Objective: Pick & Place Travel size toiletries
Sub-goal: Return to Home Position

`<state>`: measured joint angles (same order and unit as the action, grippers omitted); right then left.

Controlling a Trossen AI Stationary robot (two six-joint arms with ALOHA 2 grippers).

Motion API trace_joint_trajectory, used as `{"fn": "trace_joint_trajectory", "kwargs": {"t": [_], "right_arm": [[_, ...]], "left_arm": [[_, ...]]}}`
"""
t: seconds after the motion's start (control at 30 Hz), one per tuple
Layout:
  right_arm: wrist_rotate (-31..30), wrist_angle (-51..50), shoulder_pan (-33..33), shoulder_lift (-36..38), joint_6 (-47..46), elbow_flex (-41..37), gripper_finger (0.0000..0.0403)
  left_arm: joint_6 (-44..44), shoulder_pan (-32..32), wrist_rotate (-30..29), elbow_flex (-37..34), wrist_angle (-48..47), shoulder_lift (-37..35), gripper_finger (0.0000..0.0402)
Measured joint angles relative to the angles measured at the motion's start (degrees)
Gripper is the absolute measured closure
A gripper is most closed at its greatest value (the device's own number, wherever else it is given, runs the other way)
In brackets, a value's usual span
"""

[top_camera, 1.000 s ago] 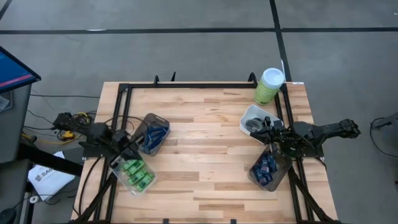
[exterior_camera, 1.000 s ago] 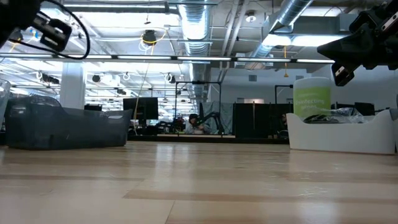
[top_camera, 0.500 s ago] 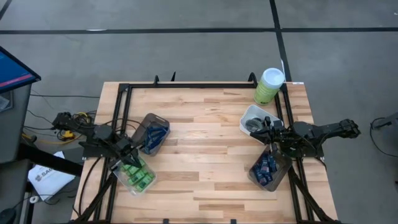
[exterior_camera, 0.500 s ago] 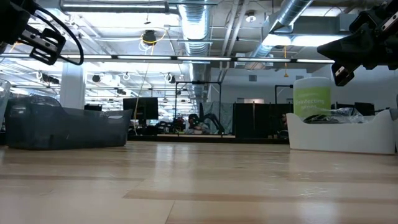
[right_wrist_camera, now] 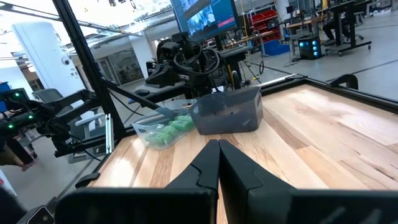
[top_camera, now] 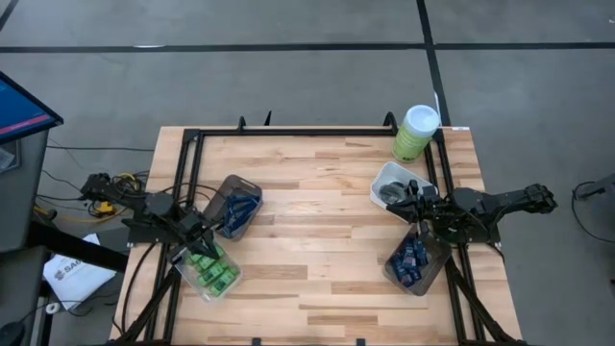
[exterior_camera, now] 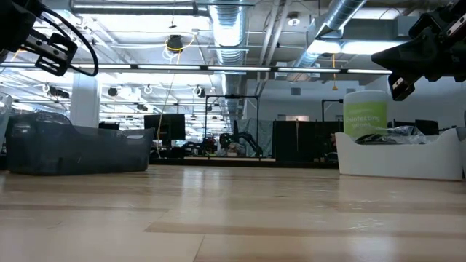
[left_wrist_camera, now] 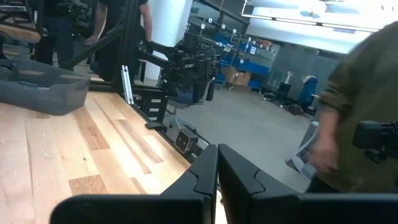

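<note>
Bright and even over the wooden table (top_camera: 317,202), lit from overhead, with only short, soft shadows beneath the arms (top_camera: 480,204). Hard glare off the ceiling lights (exterior_camera: 342,45) in the low view, mirrored as pale sheen on the boards. Above and beyond the fingers (left_wrist_camera: 202,183) of the left gripper (left_wrist_camera: 217,149), a blown-out white panel (left_wrist_camera: 311,9). Past the right gripper (right_wrist_camera: 219,144), glossy highlights on the wood; dark, near-silhouetted fingers on both.
</note>
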<state>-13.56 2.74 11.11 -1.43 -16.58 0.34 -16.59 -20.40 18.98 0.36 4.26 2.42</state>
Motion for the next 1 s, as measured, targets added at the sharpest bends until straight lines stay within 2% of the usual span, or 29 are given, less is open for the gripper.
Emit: {"fn": "trace_joint_trajectory", "kwargs": {"t": [1.0], "right_arm": [[0.0,0.0,0.0,0.0,0.0,0.0,0.0403]], "left_arm": [[0.0,0.0,0.3,0.0,0.7,0.0,0.0394]]}}
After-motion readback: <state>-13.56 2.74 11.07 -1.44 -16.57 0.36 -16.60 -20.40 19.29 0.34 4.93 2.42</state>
